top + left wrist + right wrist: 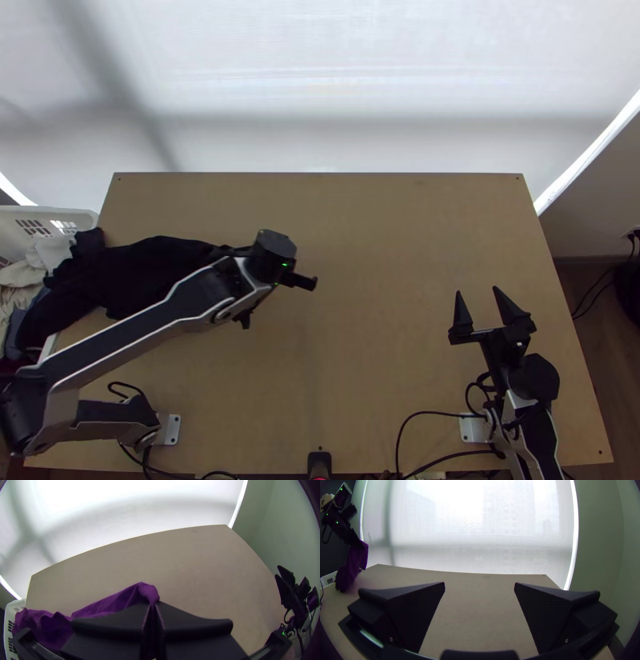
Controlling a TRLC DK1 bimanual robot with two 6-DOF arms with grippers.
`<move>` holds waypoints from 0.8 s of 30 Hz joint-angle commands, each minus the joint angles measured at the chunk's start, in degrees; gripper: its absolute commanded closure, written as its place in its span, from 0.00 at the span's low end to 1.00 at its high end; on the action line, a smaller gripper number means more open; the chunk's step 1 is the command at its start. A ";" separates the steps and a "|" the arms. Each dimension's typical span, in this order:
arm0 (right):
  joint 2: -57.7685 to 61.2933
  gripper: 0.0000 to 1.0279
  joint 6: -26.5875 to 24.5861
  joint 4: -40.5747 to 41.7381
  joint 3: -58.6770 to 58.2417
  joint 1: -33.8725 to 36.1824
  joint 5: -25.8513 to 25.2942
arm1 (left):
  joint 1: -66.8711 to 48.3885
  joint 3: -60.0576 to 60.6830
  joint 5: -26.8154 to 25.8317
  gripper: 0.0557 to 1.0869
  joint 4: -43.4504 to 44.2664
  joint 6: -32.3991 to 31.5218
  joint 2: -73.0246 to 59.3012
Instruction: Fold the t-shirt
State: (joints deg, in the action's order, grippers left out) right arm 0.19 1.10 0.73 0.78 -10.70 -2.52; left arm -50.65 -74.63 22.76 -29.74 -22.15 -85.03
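A dark t-shirt (148, 268) trails bunched and lengthwise from the basket at the table's left side to my left gripper (274, 254), which is raised over the left half. In the left wrist view, my left gripper (153, 608) is shut on a bunched part of the shirt (116, 601), purple there, whose exact part I cannot tell. The right wrist view shows the shirt (352, 561) hanging from the left arm. My right gripper (478, 293) stands open over the table's right side, well apart from the shirt; between its fingers the right gripper (480, 585) holds nothing.
At the table's left edge a white basket (60, 214) holds other light and dark cloths (24, 276). Bare wood (384, 240) spans the middle and right of the table. Black cables (416, 418) run along the near edge between the arm bases.
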 commanded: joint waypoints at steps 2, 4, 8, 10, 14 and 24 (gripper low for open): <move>-0.36 0.04 0.92 -1.08 -0.34 0.24 -0.55 | -4.81 -5.44 -0.97 0.96 4.86 -2.55 -5.67; -0.36 0.04 0.92 -1.08 -0.34 0.33 -0.55 | -6.74 -7.90 -0.97 0.96 5.21 -3.16 -8.74; -0.36 0.04 0.92 -1.08 -0.34 0.24 -0.55 | -10.43 -13.61 -0.97 0.96 5.30 -4.39 -14.72; -0.36 0.04 0.92 -1.08 -0.34 0.24 -0.55 | -12.36 -16.34 -1.14 0.96 5.30 -4.92 -17.45; -0.36 0.04 0.92 -1.08 -0.34 0.24 -0.55 | -15.18 -22.05 -1.41 0.96 5.30 -5.53 -22.81; -0.36 0.04 0.92 -1.08 -0.34 0.24 -0.55 | -17.64 -38.05 -4.04 0.96 5.21 -6.06 -34.85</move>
State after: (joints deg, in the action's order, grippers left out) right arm 0.19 1.10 0.73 0.78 -10.70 -2.52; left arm -67.79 -107.59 20.08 -25.98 -26.76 -117.16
